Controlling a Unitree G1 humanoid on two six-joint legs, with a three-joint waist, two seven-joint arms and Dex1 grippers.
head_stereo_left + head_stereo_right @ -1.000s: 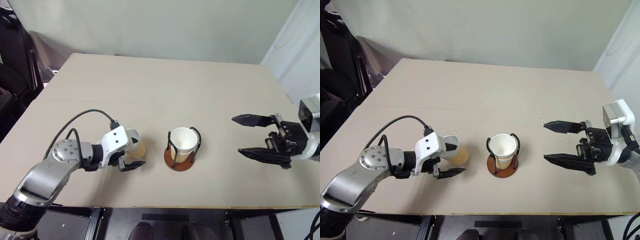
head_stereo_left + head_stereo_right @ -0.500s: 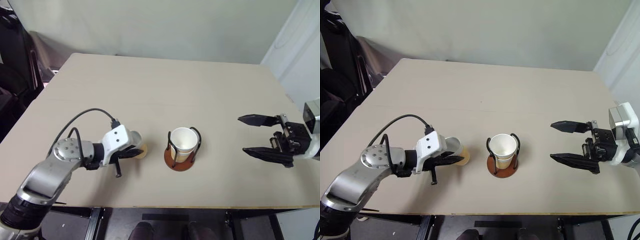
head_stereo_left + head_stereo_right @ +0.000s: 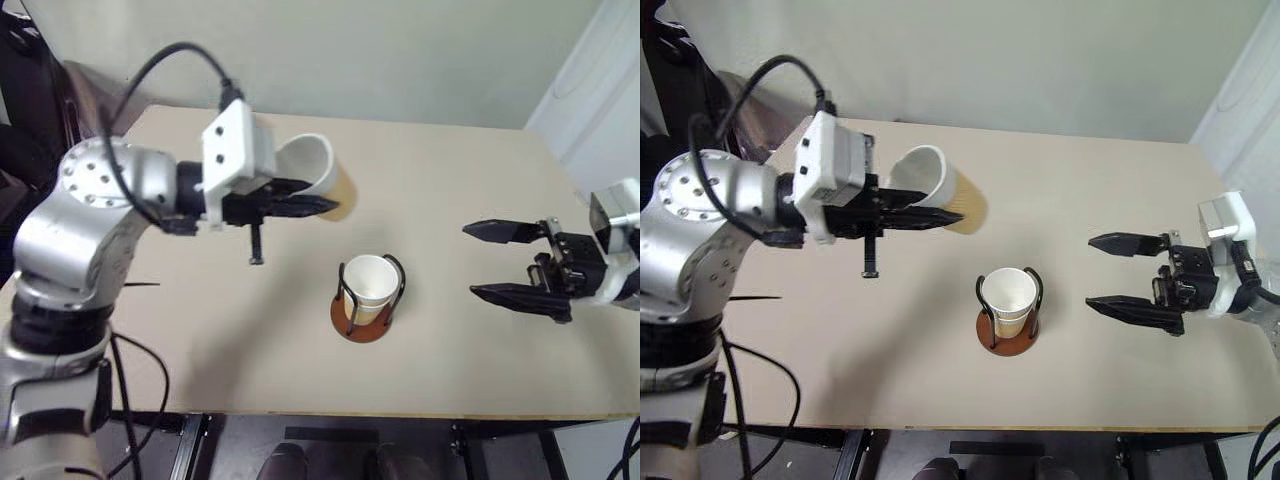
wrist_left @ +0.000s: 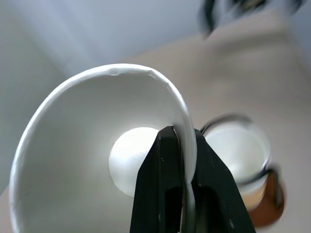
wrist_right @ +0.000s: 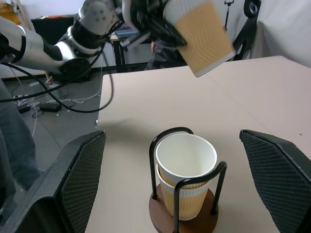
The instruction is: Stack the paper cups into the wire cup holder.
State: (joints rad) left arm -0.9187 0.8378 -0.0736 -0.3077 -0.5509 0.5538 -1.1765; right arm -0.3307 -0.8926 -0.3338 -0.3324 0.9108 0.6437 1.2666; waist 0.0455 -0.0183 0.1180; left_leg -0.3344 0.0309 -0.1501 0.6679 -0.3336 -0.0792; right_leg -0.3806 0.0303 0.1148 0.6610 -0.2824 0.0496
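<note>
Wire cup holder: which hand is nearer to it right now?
Roughly equal. The left hand, gripping a paper cup, is raised above the wire cup holder; the right hand waits open beside it.

Nested cups (image 3: 368, 285) in holder (image 3: 362, 322) mid-table (image 3: 450, 190); lifted cup (image 3: 318, 178) behind-left.

The left claw (image 4: 187, 194) was clamped on the rolled rim of a paper cup (image 4: 73, 160), one black finger inside against the white wall and the other outside it, so that the cup's mouth gaped toward the camera and its round white bottom showed deep within. Past the cup's edge, lower down on the pale table (image 4: 243, 82), stood the wire cup holder (image 4: 269, 206) (its reddish-brown base and a black wire loop just visible) with the stacked cups (image 4: 240, 150) sitting in it. A dark, blurred shape lay at the table's far side, too smeared to tell.
</note>
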